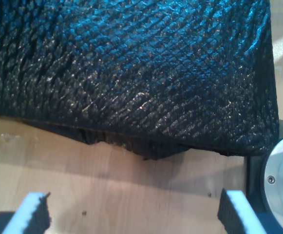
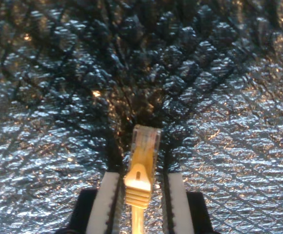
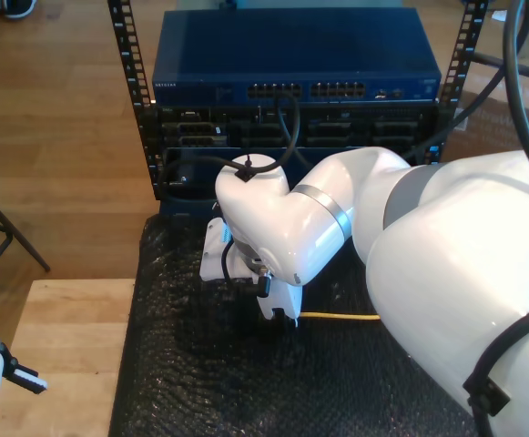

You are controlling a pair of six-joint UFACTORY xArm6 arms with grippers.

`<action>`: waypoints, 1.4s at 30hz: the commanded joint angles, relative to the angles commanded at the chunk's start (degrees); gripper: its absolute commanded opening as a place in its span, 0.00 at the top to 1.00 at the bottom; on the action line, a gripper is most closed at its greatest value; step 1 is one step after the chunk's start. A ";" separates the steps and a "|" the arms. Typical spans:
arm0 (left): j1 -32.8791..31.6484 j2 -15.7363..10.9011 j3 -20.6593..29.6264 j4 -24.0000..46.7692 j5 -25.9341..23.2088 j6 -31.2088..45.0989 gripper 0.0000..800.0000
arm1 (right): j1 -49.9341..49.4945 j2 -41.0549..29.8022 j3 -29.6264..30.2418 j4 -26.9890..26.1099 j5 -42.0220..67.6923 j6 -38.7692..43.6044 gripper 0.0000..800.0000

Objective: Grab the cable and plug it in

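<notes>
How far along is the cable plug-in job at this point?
Done: my second end effector is shut on the cable, its clear plug pointing out over the black mat. In hand: nothing more that I can tell. Left: carrying it to the switch and plugging in. My first end effector is open over the wooden surface.

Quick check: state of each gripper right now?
My first gripper: open, holding nothing, over bare wood.
My second gripper: shut on the cable, just behind its clear plug.

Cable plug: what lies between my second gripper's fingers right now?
In the second wrist view, the cable's clear plug sits between the fingers of my second gripper, over black bubble-textured matting.
</notes>
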 joint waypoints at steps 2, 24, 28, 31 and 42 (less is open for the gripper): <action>0.00 0.00 0.00 0.00 0.00 0.09 0.00 | -0.09 0.00 0.09 0.00 0.00 0.00 0.73; -0.09 0.09 0.00 0.00 0.44 -0.09 0.00 | -0.53 -5.54 0.53 0.79 0.53 -5.63 0.99; -0.26 0.35 0.00 0.00 0.53 -0.18 0.00 | -1.05 -7.65 0.53 1.05 3.60 -8.00 0.99; -1.32 0.35 -0.18 -0.18 1.85 -0.35 0.00 | -2.11 -9.49 0.62 1.05 5.45 -9.23 0.99; -15.03 0.53 -2.29 -6.24 2.73 -11.69 0.00 | -9.32 -19.25 1.14 17.85 13.10 -22.33 0.99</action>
